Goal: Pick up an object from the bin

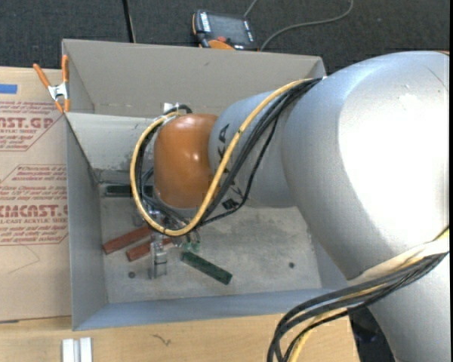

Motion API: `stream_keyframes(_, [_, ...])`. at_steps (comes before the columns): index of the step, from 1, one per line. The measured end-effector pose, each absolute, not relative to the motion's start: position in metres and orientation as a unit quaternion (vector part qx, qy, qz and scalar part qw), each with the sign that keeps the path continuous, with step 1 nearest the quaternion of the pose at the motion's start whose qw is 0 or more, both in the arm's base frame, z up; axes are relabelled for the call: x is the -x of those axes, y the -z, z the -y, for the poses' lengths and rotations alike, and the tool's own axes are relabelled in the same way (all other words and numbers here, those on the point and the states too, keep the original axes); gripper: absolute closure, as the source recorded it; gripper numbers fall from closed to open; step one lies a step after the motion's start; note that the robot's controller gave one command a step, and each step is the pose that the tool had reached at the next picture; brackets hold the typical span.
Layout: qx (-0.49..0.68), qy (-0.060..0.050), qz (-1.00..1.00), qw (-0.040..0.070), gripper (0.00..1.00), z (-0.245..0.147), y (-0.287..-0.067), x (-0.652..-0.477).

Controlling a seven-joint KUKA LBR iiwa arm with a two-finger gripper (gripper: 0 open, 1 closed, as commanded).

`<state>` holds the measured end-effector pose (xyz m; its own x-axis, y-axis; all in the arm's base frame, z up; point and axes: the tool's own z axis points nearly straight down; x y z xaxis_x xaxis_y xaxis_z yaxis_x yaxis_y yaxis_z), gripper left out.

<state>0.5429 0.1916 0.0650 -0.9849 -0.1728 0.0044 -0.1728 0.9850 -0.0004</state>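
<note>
The gripper is low at the floor of the grey bin; whether it is spread or closed I cannot tell. Just beside it, toward the view's left, lies a small reddish-brown block, with a longer reddish-brown strip beyond. On its other side lies a tilted dark green bar.

Quick count of the bin: two reddish-brown strips just left of the claw, one dark green strip just right of it, and one dark strip well above-left of it.
</note>
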Motion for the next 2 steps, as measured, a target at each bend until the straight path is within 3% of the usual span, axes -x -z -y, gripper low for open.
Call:
stream_keyframes(1, [-0.086,0.001,0.996,0.0,1.0,-0.192,-0.069,-0.544])
stream_keyframes(2, [-0.107,0.001,0.994,-0.005,1.0,-0.183,-0.233,-0.551])
